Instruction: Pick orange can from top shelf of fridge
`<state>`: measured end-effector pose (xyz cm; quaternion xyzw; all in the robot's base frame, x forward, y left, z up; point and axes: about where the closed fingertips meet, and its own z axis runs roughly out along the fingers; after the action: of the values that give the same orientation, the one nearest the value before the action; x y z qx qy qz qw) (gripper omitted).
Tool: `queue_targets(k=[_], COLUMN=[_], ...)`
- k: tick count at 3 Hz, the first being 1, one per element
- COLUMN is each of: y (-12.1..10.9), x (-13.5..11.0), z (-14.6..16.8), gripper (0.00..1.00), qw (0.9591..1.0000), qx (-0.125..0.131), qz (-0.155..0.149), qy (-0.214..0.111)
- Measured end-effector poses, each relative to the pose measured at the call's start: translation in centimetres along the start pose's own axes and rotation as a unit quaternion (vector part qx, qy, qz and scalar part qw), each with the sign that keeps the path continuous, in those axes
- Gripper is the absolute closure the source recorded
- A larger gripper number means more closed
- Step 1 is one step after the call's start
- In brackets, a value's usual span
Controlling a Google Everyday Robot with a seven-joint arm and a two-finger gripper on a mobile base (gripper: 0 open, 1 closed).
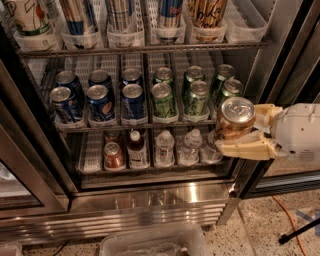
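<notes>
My gripper reaches in from the right, in front of the fridge's lower right side, and is shut on the orange can. The can is orange-gold with a silver pull-tab lid, held upright between the cream fingers, outside the racks. The top shelf runs along the top of the view, with tall slim cans in clear lane trays. One more orange-gold can with dark script stands there at the right.
The middle rack holds short blue cans on the left and short green cans on the right. The lower rack holds small bottles and a red can. A dark door frame stands at the right. A clear bin sits on the floor.
</notes>
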<state>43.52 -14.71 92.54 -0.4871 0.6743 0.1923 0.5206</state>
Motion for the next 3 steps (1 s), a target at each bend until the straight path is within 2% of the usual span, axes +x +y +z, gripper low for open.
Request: queue_targets(k=[1, 2, 3], y=[0.0, 1.9, 6.0], x=[0.0, -1.3, -3.8], z=[0.0, 1.1, 2.8], gripper=[1.0, 1.0, 1.0], qw=[1.0, 0.9976, 0.9812], qx=[0.0, -0.054, -0.148], qz=[0.0, -0.043, -0.124], qy=[0.0, 0.005, 0.007])
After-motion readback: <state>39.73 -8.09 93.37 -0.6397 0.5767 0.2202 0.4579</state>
